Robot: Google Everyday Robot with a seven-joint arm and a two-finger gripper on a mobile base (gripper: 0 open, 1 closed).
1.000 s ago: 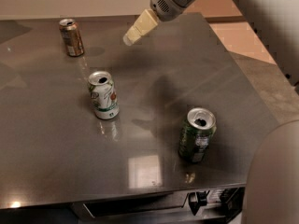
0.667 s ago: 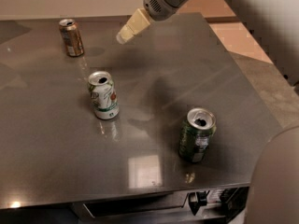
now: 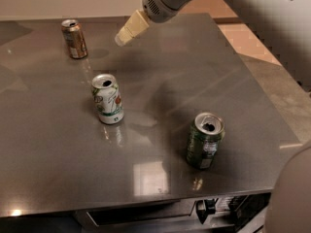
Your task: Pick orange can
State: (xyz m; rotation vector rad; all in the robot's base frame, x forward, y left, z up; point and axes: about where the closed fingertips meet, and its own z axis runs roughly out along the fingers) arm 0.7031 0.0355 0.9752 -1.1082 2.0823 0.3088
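Note:
The orange can (image 3: pixel 74 39) stands upright at the far left of the grey table (image 3: pixel 204 67); it is copper-brown with a silver top and a pale label patch. My gripper (image 3: pixel 120 39) hangs above the table at the far middle, to the right of the orange can and apart from it. It points down and to the left and holds nothing.
A white can with green and red print (image 3: pixel 108 99) stands upright left of the table's middle. A dark green can (image 3: pixel 204 141) stands upright at the front right. My arm (image 3: pixel 252 8) reaches in from the upper right. The table's right edge borders a tiled floor (image 3: pixel 286 91).
My gripper has moved left across the far side of the table, closer to the orange can. The three cans have not moved.

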